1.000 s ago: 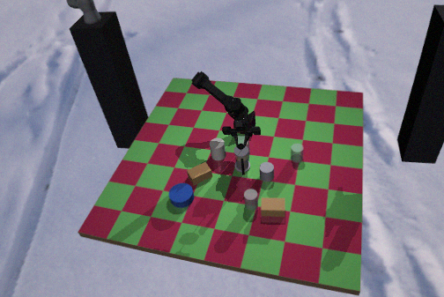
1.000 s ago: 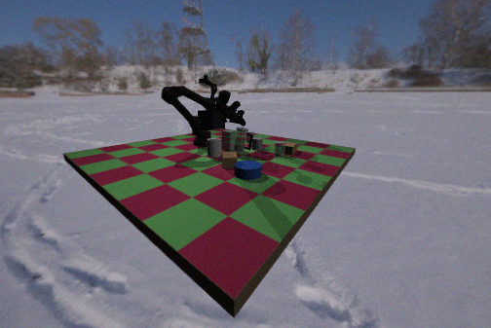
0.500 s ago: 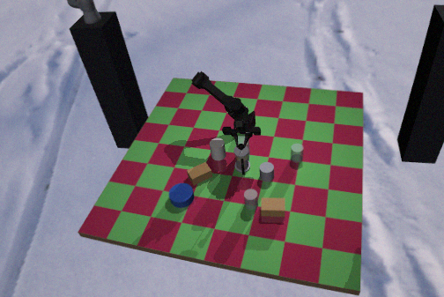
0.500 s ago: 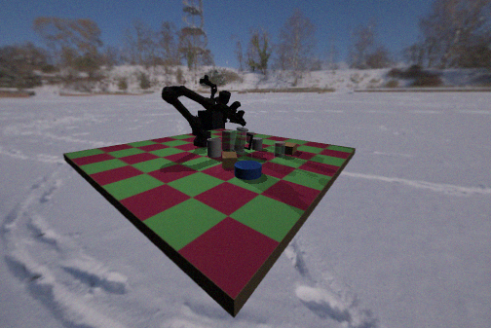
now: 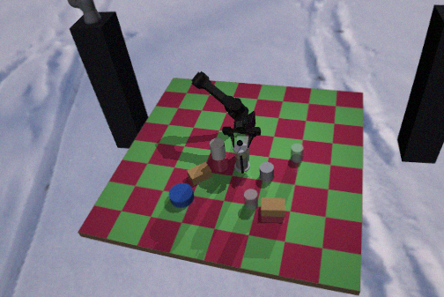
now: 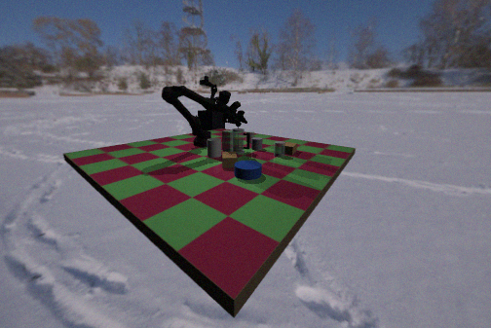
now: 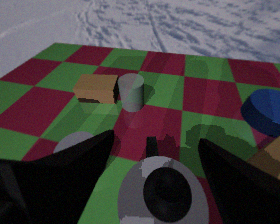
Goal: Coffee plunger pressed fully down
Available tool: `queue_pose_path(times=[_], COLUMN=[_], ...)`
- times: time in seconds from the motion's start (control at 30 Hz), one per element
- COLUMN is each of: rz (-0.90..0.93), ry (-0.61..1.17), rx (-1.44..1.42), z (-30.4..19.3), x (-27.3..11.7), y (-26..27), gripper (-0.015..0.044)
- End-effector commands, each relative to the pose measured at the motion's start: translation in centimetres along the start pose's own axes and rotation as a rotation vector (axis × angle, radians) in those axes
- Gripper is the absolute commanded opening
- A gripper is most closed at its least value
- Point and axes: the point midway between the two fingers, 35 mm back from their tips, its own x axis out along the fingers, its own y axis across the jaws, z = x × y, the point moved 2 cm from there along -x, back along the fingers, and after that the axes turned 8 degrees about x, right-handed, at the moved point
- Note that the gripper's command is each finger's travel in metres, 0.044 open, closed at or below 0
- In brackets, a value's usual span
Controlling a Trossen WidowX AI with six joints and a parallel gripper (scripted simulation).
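We found the gripper (image 5: 240, 139) poised directly over the coffee press (image 5: 242, 159), its jaws spread wide and gripping nothing. In the wrist view the two dark fingers stood apart on either side of the black plunger knob (image 7: 166, 188), with open gaps between them and the knob. The press stood upright near the middle of the checkered bench (image 5: 308, 246), well away from every edge.

Neighbours crowded it: a tall grey cylinder (image 5: 217, 149) just beside it on one side, a shorter grey cylinder (image 5: 266, 171) near the other, and a tan block (image 5: 199, 173) close by. A blue disc (image 5: 181, 195), a second tan block (image 5: 273, 209) and two more grey cylinders (image 5: 250, 197) (image 5: 297, 152) sat further out. The widest open room lay toward the bench's near edge and corners.
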Motion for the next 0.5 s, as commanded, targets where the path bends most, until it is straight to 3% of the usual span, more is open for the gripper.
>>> queue_pose_path(times=[0.0,0.2,0.47], rz=[0.003,0.004,-0.009], ry=[0.000,0.006,0.015], rx=[0.003,0.003,-0.007], z=[0.0,0.7,5.3], x=[0.0,-0.6,-6.2], y=[0.0,0.3,0.1], gripper=[0.0440,0.0440,0.0440])
